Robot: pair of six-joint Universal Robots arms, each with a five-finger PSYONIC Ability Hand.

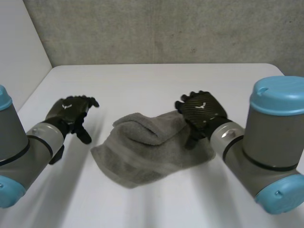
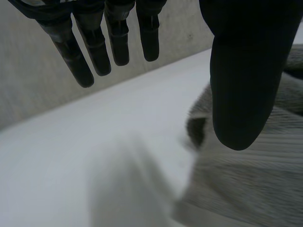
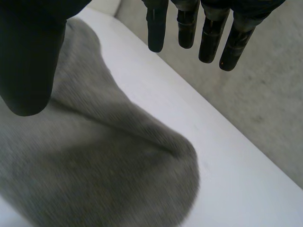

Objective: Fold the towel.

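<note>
White counter (image 1: 156, 80) against a grey wall (image 1: 166, 28). Grey towel (image 1: 147, 152) near the middle of the counter, rumpled, far edge rolled over into a soft hump. Right hand (image 1: 202, 111) at the towel's right edge, fingers (image 3: 208, 38) straight and spread from the thumb, gripping nothing, cloth just under the palm. Left hand (image 1: 71, 111) off the towel's left side, apart from it, fingers (image 2: 94, 52) straight, open and empty.
</note>
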